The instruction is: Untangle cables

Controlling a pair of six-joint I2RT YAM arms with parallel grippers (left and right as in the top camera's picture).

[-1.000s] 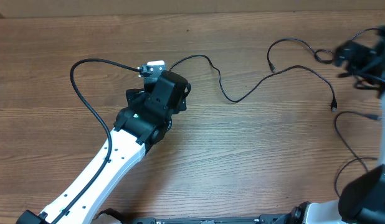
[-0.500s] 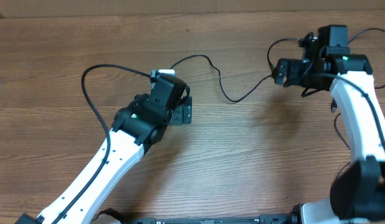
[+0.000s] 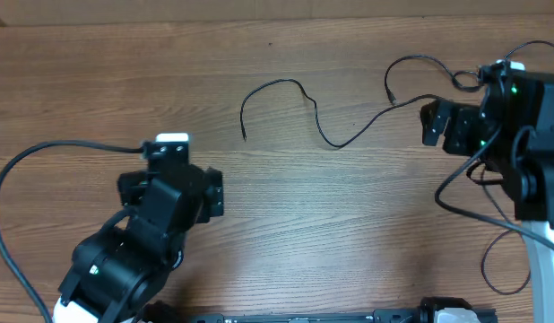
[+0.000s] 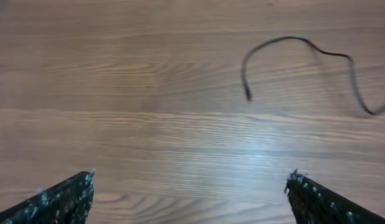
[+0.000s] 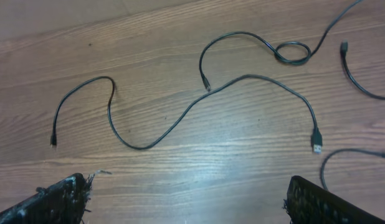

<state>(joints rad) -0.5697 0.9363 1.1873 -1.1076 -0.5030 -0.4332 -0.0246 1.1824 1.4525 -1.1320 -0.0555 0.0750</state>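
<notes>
Several thin black cables lie on the wooden table. The long cable (image 3: pixel 324 136) (image 5: pixel 142 145) snakes from a free left end (image 4: pixel 247 96) to a USB plug (image 5: pixel 316 147). A second cable (image 5: pixel 239 33) arches into a small loop (image 5: pixel 292 52). Two more cable pieces (image 5: pixel 357 84) (image 5: pixel 332 155) show at the right. My left gripper (image 3: pixel 169 175) (image 4: pixel 190 176) is open over bare wood, below and left of the long cable's end. My right gripper (image 3: pixel 443 126) (image 5: pixel 189 179) is open, raised above the cables' right part, with nothing between its fingers.
The tabletop (image 3: pixel 331 224) is plain brown wood with its far edge along the top of the overhead view. A thick black arm wire (image 3: pixel 44 151) curves at the left. The right arm (image 3: pixel 528 161) covers part of the cables on the right.
My left arm has pulled back toward the lower left, off the long cable's left end, which now lies bare. My right arm swung in over the cables, then shifted right.
</notes>
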